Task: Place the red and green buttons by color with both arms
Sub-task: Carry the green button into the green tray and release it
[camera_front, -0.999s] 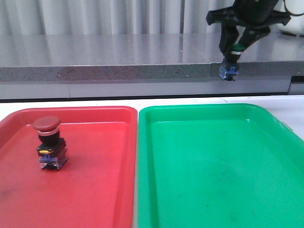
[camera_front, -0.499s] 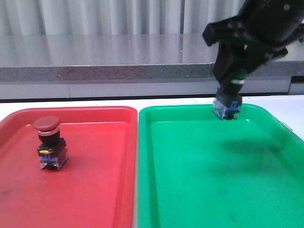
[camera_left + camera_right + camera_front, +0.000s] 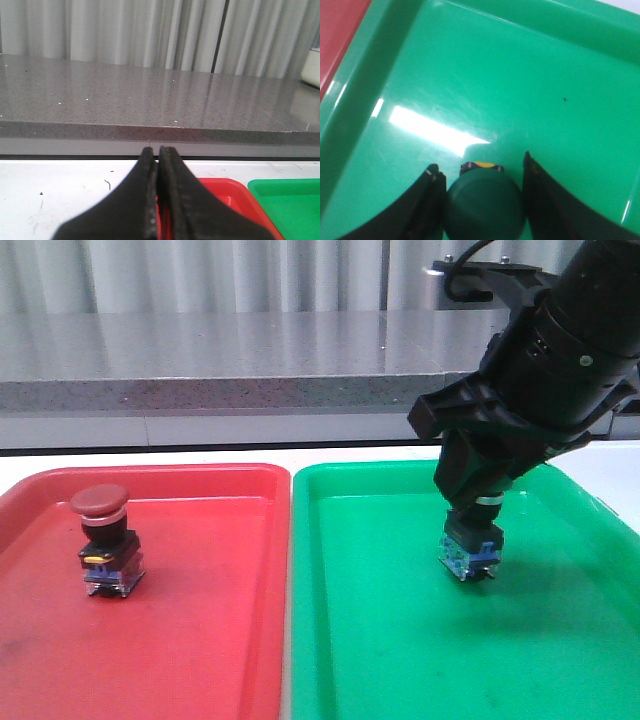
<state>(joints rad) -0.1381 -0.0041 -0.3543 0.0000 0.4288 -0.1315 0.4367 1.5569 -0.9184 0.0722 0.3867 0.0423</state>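
One button down and one to go: your right gripper (image 3: 470,502) pinches the green button (image 3: 471,549) just above the green tray (image 3: 400,640), ready to lower and release, while the red button (image 3: 104,540) stands in the red tray (image 3: 200,640) and your left gripper (image 3: 159,195) idles, fingers pressed together.

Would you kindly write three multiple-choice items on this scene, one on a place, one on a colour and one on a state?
1. Where does the red button stand?
A. in the red tray
B. in the green tray
C. on the grey counter

2. What colour is the cap held by the right gripper?
A. red
B. yellow
C. dark green

3. How do the left gripper fingers stand?
A. wide apart
B. closed together, holding nothing
C. clamped on a button

Answers: 1 A, it sits upright on the red tray floor. 2 C, the right wrist view shows the green button between the fingers. 3 B, the fingers meet with nothing between.
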